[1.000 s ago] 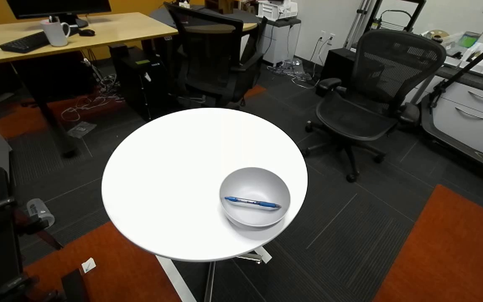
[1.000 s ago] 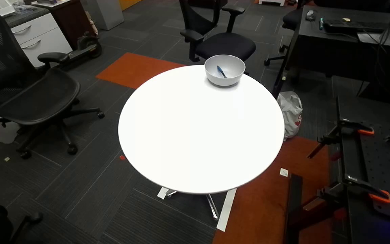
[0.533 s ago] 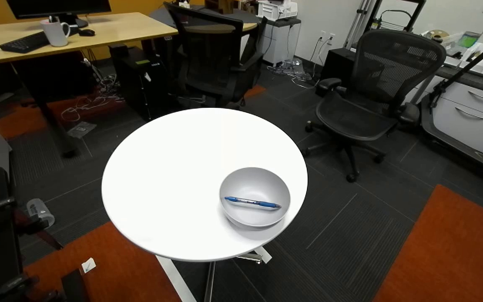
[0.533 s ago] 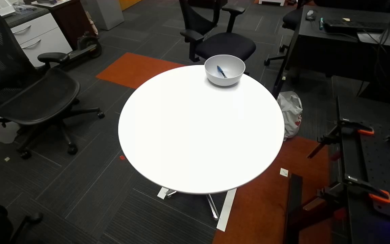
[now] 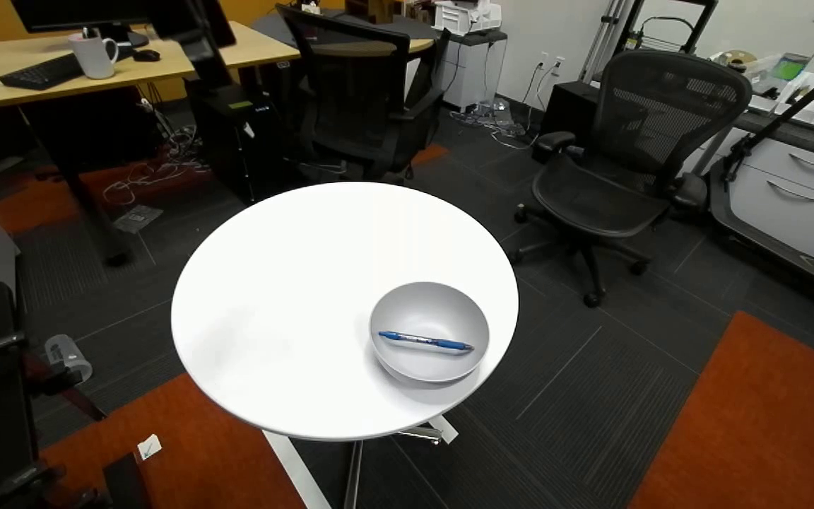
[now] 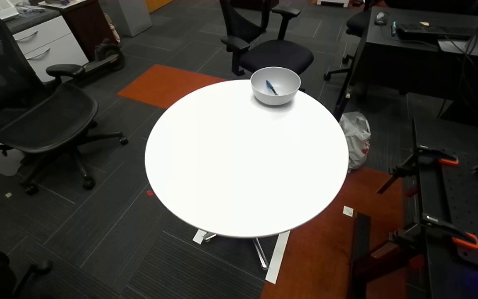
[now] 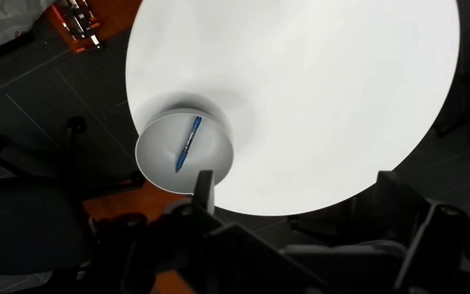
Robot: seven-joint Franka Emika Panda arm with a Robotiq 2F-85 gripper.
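A light grey bowl (image 7: 157, 159) stands on the round white table (image 7: 320, 102), close to its edge. Inside it lies a blue pen (image 7: 187, 146), tilted against the wall. Both exterior views show the bowl (image 5: 428, 304) with the pen (image 5: 425, 342) in it. My gripper (image 7: 295, 176) is open wide, with nothing between its fingers. In the wrist view one finger (image 7: 203, 185) overlaps the bowl's rim, but the gripper appears to hang well above the table. A dark, blurred piece of the gripper or arm (image 5: 198, 42) shows at the upper left of an exterior view.
A black mesh chair (image 5: 661, 127) stands beyond the table. Behind is a wooden desk (image 5: 195, 53) with a white mug (image 5: 94, 56). A black bench with clamps (image 6: 450, 232) stands beside the table. Another dark chair (image 6: 276, 54) is near the bowl's side.
A dark part of the gripper or arm has come into an exterior view at the upper left, and a faint shadow has appeared on the table. The bowl and pen have not moved.
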